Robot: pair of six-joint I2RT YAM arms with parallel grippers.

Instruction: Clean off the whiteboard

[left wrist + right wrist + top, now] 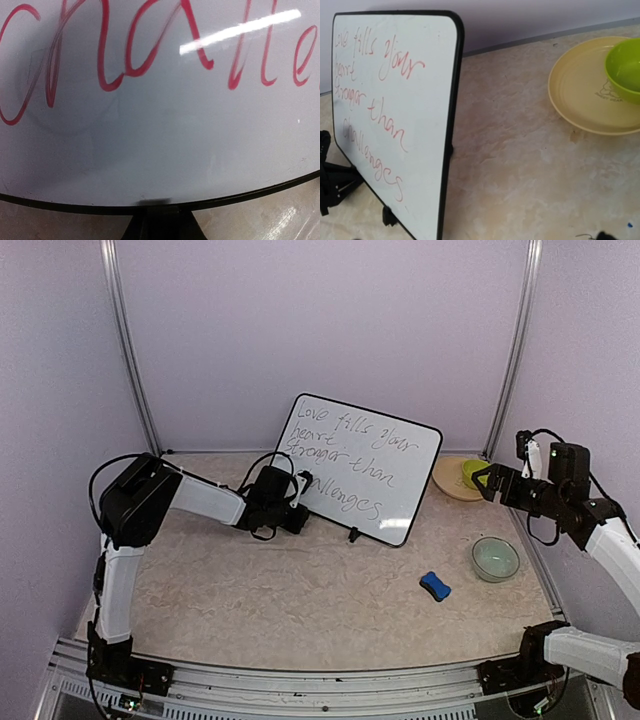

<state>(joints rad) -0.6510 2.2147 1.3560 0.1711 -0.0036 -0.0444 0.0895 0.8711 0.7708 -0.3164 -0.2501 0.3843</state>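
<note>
You are seemingly steadying the glossy white black-framed whiteboard [365,465] at twelve o'clock with the left gripper [303,502], nearly closed; the right gripper [488,483], spread wide, is needing the blue eraser block [435,586].

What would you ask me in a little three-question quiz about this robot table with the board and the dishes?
1. Pick one: where is the small blue eraser block?
A. lying on the marbled beige tabletop
B. held up in the air
C. leaning on the back wall
2. True or false: the lime-green round bowl sits on the round pale-yellow plate.
3. Fill the gap: the last handwritten word on the large white rectangular whiteboard with the thin black frame is "____".

Key: 1 A; 2 true; 3 challenges.
</note>
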